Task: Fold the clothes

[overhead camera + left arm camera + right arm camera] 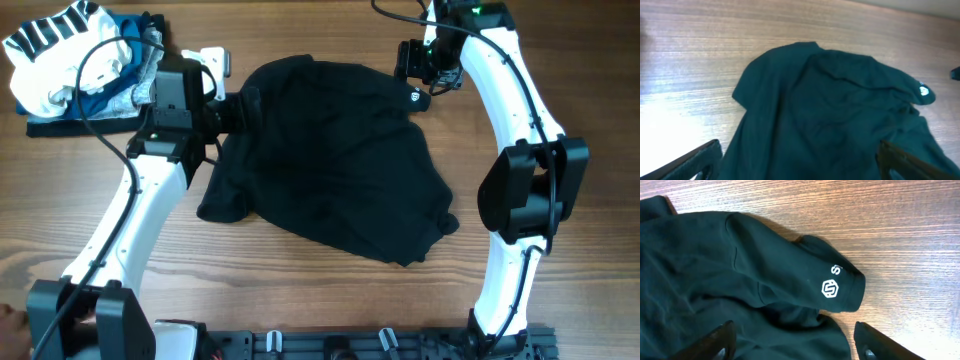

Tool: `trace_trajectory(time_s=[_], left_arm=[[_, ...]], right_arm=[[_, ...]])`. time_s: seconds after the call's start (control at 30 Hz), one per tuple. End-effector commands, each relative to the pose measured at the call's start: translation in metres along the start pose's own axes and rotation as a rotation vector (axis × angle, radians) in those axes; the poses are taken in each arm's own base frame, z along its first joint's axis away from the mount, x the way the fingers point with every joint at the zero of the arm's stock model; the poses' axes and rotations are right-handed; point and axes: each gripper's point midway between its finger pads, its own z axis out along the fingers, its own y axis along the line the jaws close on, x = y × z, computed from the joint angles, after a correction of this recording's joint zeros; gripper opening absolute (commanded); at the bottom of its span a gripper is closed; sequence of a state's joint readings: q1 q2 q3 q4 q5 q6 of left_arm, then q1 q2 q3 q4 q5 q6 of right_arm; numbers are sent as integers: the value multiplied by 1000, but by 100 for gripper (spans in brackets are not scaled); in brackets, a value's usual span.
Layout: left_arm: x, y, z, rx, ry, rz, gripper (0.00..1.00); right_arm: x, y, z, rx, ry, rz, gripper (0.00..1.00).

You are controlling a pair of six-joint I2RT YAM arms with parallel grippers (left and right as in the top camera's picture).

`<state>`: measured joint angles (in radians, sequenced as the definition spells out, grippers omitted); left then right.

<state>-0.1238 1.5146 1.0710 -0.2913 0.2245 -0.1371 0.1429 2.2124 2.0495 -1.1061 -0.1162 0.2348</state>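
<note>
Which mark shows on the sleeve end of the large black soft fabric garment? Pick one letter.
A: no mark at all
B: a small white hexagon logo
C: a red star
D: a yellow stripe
B: the right wrist view shows a small white hexagon logo printed near the sleeve end of the black garment, which lies on the wooden table.

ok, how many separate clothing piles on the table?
2. The black shirt lies crumpled in the middle; a small stack of striped, blue and grey garments sits at the far left. More pieces may be hidden inside it.
</note>
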Motion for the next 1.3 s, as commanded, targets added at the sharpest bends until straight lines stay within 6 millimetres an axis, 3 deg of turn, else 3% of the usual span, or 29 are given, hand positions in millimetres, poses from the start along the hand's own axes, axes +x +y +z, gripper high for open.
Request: trace_trajectory(time_s=[0.0,0.03,0.1,0.13,0.2,0.27,0.3,0.37,0.43,0.47,0.5,0.57,0.67,0.7,0.8,1.03,1.1,1.17,1.2,1.27], left_arm=[[14,27,8,-140,58,-16,45],[20,28,8,-145,81,-26,63],[39,25,2,-143,156,-103,74],[48,23,-3,-140,192,-125,65],[63,20,-20,-148,256,-167,62],[66,17,-35,-149,268,-178,14],[67,15,-43,-151,269,-196,21],[70,7,-66,-134,275,-227,24],[72,2,-87,-135,266,-246,42],[74,2,-96,-143,266,-245,41],[84,10,-110,-202,286,-243,33],[112,20,-124,-277,393,-254,35],[138,32,-117,-333,460,-278,24],[142,35,-111,-338,461,-295,26],[160,45,-80,-333,443,-299,48],[200,67,-24,-373,568,-312,58],[200,69,-15,-371,561,-311,74],[194,69,-8,-362,533,-309,81],[192,69,-6,-359,524,-307,79],[190,69,-5,-354,513,-309,33]], right_arm=[[-7,9,-17,-29,-35,-7,80],[-7,9,-17,-30,-37,-8,81],[-9,9,-17,-31,-45,-8,83],[-11,7,-17,-31,-51,-5,83],[-14,3,-17,-30,-59,2,86],[-15,0,-18,-29,-62,9,86],[-16,-2,-18,-27,-64,13,86],[-17,-7,-19,-25,-64,20,86],[-17,-8,-19,-23,-62,16,87],[-17,-8,-19,-23,-62,17,87],[-17,-8,-19,-23,-62,17,88],[-17,-8,-19,-24,-63,18,88],[-17,-8,-19,-24,-64,17,88],[-17,-8,-19,-24,-63,17,88],[-16,-8,-19,-24,-60,10,89],[-10,-7,-19,-30,-37,1,90],[-9,-8,-18,-29,-31,-2,90],[-8,-8,-19,-27,-26,-6,90],[-7,-8,-19,-27,-25,-6,90],[-7,-8,-18,-27,-23,-14,89]])
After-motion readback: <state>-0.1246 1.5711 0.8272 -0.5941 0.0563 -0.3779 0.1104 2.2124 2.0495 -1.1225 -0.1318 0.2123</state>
